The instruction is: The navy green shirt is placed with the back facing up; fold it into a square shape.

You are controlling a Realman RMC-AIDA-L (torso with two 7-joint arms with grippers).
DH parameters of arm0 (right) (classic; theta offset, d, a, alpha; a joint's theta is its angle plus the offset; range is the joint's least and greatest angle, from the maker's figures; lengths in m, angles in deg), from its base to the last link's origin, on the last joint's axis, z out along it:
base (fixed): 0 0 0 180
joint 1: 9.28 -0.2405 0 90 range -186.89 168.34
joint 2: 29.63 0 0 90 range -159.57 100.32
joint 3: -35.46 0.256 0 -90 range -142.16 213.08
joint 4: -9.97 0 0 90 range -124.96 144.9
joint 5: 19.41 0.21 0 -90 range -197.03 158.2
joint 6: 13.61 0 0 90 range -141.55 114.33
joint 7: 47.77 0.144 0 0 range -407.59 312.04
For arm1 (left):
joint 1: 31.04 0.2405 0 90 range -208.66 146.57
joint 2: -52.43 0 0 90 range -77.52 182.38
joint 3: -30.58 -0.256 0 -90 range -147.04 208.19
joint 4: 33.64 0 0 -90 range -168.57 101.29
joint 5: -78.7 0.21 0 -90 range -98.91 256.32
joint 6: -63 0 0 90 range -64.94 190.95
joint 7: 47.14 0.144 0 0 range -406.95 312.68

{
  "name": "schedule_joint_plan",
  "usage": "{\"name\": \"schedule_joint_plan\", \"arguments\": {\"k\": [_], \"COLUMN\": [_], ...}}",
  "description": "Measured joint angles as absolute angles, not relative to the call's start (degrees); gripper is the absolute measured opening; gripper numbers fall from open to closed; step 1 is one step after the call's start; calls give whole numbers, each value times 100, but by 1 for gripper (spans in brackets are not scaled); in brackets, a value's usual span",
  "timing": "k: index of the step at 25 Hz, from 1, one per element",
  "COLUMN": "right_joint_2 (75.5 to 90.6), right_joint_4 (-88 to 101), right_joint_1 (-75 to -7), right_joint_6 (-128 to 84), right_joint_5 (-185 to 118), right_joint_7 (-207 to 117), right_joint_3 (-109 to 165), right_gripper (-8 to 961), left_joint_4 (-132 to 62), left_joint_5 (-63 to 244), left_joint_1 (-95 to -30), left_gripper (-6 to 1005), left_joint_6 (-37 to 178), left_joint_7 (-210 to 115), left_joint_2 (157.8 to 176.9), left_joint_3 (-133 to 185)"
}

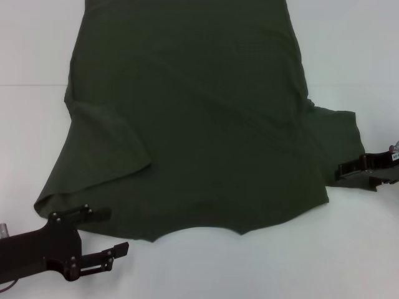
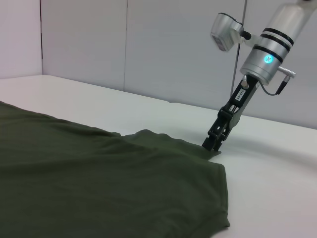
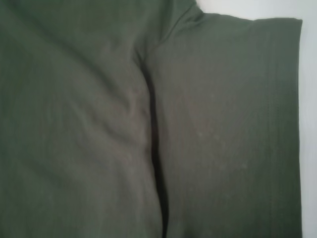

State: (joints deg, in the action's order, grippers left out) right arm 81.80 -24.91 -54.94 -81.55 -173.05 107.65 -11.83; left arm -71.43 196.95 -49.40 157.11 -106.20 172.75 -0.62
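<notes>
Navy green shirt [image 1: 199, 118] lies flat on white table [image 1: 349, 56], collar toward robot; left gripper [image 1: 109, 233] spread at sleeve hem, right gripper [image 1: 344, 171] open at opposite sleeve.

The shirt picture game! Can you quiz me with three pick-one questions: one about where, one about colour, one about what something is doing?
1. Where is the left end effector?
A. by the sleeve nearest the robot's left
B. on the middle of the shirt
C. off the table

2. What colour is the shirt?
A. red
B. dark olive green
C. yellow

3. How is the shirt lying?
A. spread out, not yet square
B. rolled into a ball
C. hanging in the air

Answers:
1 A, its fingers straddle that sleeve's edge.
2 B, it is plain dark green in every view.
3 A, one sleeve still sticks out on the white table. The right end effector is at that sleeve.
</notes>
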Motion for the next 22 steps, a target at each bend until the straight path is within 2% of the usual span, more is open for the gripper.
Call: {"name": "schedule_joint_plan", "arguments": {"k": [12, 22], "right_joint_2": [8121, 8130], "right_joint_4": [-2493, -2492], "right_joint_1": [-5400, -5388], "right_joint_6": [-8160, -8155], "right_joint_5": [-17313, -17320], "right_joint_7": [10749, 10700], "right_joint_3": [-1183, -1183], "right_gripper": [914, 903], "left_joint_4": [-7144, -7143], "left_joint_5": [19700, 19701], "left_joint_1": [-4948, -4950], "left_gripper": [778, 778], "left_joint_6": [15704, 15704], "left_joint_7": [-10620, -10620], "left_joint_2": [17275, 17291], "left_joint_3": [-63, -63]}}
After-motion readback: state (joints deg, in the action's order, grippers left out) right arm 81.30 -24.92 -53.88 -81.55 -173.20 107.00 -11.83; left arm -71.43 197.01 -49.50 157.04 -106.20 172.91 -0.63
